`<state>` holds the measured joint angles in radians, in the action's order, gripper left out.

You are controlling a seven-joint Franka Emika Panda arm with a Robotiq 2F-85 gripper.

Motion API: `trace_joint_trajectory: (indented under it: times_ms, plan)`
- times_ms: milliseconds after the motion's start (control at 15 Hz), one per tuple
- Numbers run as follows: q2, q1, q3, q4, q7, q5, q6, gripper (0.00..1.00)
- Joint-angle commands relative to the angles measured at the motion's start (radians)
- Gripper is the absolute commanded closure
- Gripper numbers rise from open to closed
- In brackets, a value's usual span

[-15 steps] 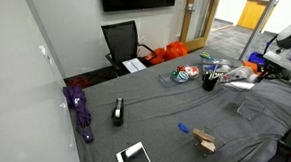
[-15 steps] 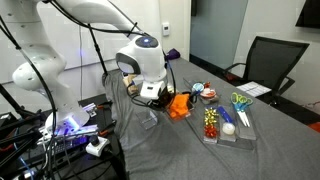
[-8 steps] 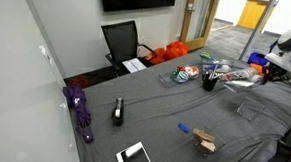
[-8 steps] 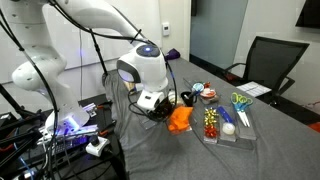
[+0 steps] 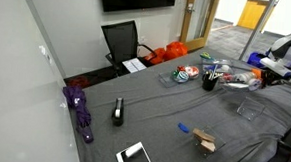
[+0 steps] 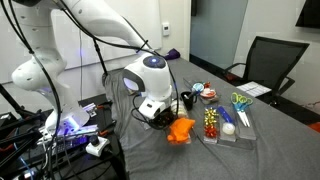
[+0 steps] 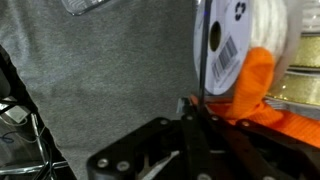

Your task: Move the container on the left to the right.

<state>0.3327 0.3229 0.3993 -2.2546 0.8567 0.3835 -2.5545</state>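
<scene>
The container [image 6: 181,130] is a shallow clear plastic one with orange items inside. It hangs tilted from my gripper [image 6: 165,115] just above the grey cloth. It also shows at the right end of the table in an exterior view [image 5: 244,76], beside the gripper [image 5: 258,69]. In the wrist view the gripper [image 7: 192,112] is shut on the container's thin clear wall. The orange items [image 7: 255,85] and a white roll with a barcode label [image 7: 228,40] show through it.
A second clear tray of small coloured items [image 6: 225,125] lies just beyond the held container. A dark cup of pens [image 5: 211,80] and a plain clear box [image 5: 249,108] stand nearby. A purple umbrella [image 5: 82,108], a black tape dispenser [image 5: 118,113] and a wooden block [image 5: 204,142] lie further along the table.
My gripper has carried the container steadily across the cloth, nearer to the camera in the close exterior view, and lower. The other things have not moved.
</scene>
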Motion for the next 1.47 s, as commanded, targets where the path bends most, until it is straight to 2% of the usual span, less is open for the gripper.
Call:
trace_joint_trajectory:
  times_ms: [0, 400, 1000, 1267, 1400]
  plan:
    - [0.009, 0.049, -0.008, 0.018, -0.048, 0.032, -0.022, 0.99]
    - [0.045, 0.118, -0.017, 0.042, -0.112, 0.1, -0.028, 0.99]
    - [0.149, 0.114, -0.03, 0.05, -0.083, 0.148, -0.128, 0.99]
    - [0.153, 0.168, -0.077, 0.059, -0.151, 0.21, -0.121, 0.99]
    - [0.153, 0.174, -0.079, 0.064, -0.176, 0.238, -0.113, 0.99]
